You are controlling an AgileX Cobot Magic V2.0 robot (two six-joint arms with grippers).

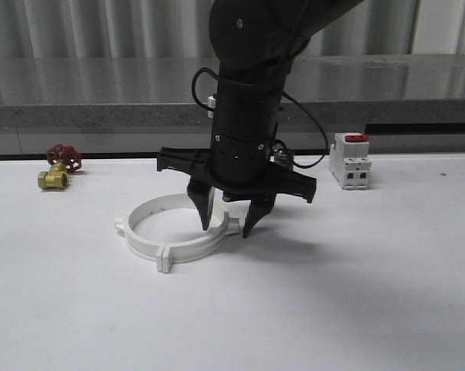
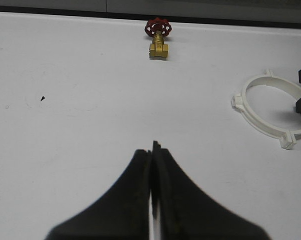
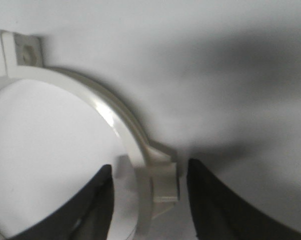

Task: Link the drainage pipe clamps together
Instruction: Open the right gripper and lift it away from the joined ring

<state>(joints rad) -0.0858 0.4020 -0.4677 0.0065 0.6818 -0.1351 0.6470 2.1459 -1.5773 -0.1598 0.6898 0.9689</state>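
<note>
The two white drainage pipe clamps (image 1: 188, 250) lie flat on the table, set together as a ring with small tabs sticking out. My right gripper (image 1: 227, 226) points straight down over the ring's right side and is open. One finger is inside the ring and the other outside. In the right wrist view the clamp band (image 3: 110, 112) and an end tab (image 3: 165, 182) sit between the right gripper (image 3: 149, 166) fingers, with gaps on both sides. My left gripper (image 2: 151, 150) is shut on nothing, well off to the left of the ring (image 2: 255, 122).
A brass valve with a red handwheel (image 1: 59, 170) sits at the back left and also appears in the left wrist view (image 2: 159, 40). A white breaker with a red top (image 1: 351, 160) stands at the back right. A grey ledge runs behind the table.
</note>
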